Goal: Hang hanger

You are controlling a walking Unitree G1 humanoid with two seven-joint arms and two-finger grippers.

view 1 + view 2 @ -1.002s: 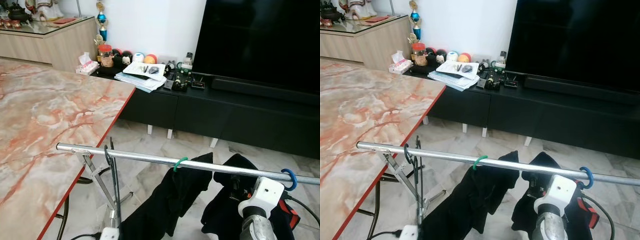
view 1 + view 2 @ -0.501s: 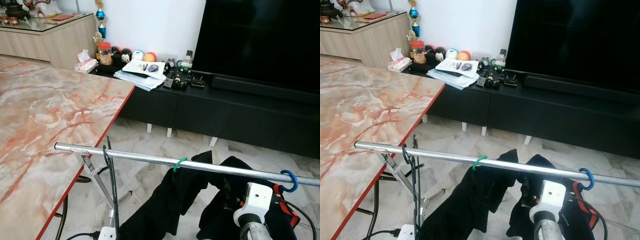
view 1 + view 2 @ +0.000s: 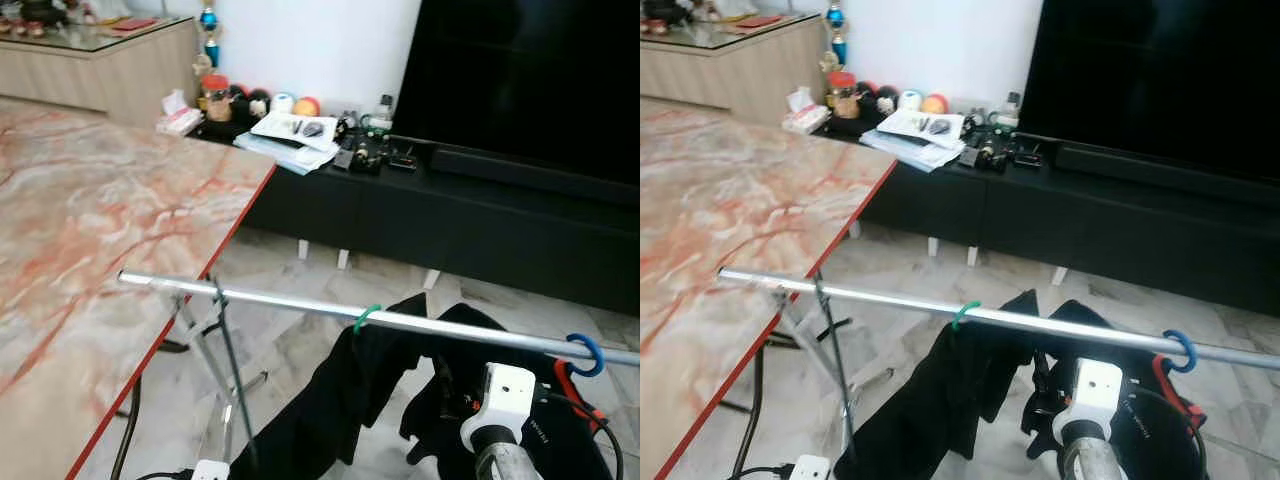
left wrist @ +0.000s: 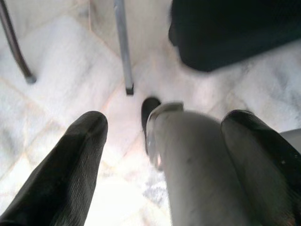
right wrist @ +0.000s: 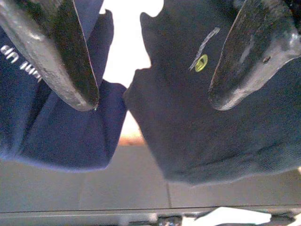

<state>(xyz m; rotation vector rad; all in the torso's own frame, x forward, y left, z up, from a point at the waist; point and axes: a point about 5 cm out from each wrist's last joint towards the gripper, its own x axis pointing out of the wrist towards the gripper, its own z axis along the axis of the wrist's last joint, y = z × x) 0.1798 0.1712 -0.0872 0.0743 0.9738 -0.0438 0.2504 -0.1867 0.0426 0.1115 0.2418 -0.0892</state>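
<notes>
A silver rail (image 3: 300, 304) runs across in front of me. A green hanger hook (image 3: 366, 316) holds a black garment (image 3: 335, 400), and a blue hanger hook (image 3: 585, 352) sits near the rail's right end over another dark garment (image 3: 470, 335). A thin black hanger (image 3: 222, 330) hangs near the rail's left end. My right arm's white wrist (image 3: 497, 398) is just below the rail, between the two coloured hooks. My right gripper (image 5: 153, 56) is open, pointing at the dark cloth (image 5: 197, 108) with nothing between its fingers. My left gripper (image 4: 165, 121) hangs open over the floor.
A marble table with a red edge (image 3: 90, 220) stands at my left, close to the rail's end. The rack's folding legs (image 3: 205, 365) reach the tiled floor (image 3: 300, 340). A low black TV cabinet (image 3: 450, 215) with clutter and a large screen (image 3: 530, 80) lies beyond.
The whole picture has shifted slightly as the camera moved. My right wrist has slid a little left under the rail, away from the blue hook.
</notes>
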